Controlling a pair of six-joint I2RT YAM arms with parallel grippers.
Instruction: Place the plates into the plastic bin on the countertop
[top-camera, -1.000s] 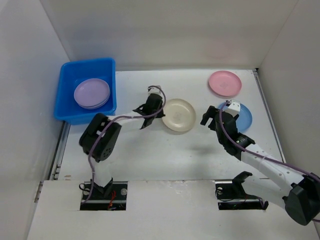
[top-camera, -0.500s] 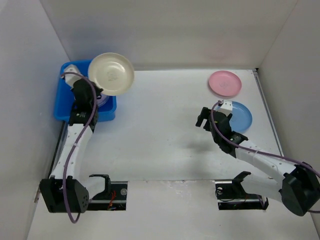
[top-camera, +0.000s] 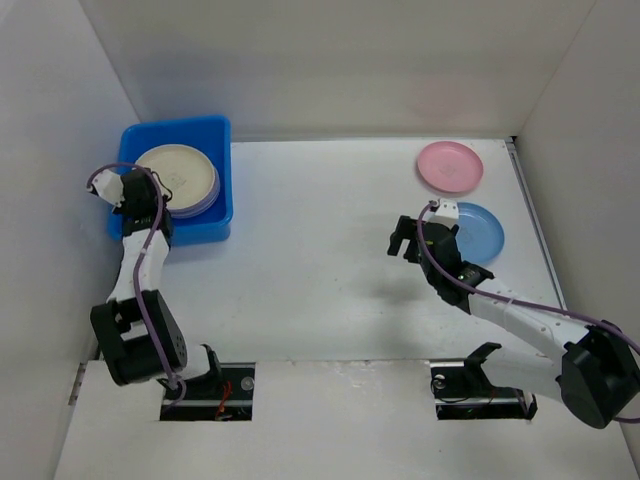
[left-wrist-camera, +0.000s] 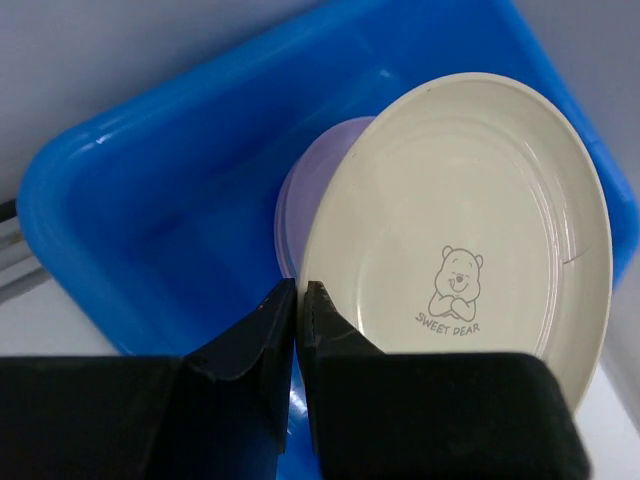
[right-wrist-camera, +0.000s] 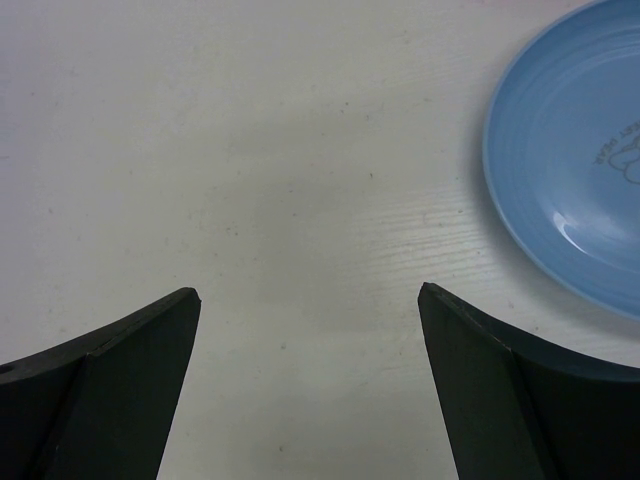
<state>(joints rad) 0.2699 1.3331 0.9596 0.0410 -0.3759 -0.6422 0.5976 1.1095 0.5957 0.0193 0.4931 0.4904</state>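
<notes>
cream plate over the stack in the bin, pinched at its rim

the left tool is pressed onto the near rim of the cream plate, which sits inside the blue bin over the purple plates, shifted off their centre. the likely trouble: if the tool lets go while the plate is off-centre or tipped, it may slide off the stack and lean on the bin wall; pulling away before spreading fully could drag the plate out. the right tool is spread wide above the bare desk, just beside the blue plate; closing here it would catch nothing. the pink plate lies further back.
</notes>
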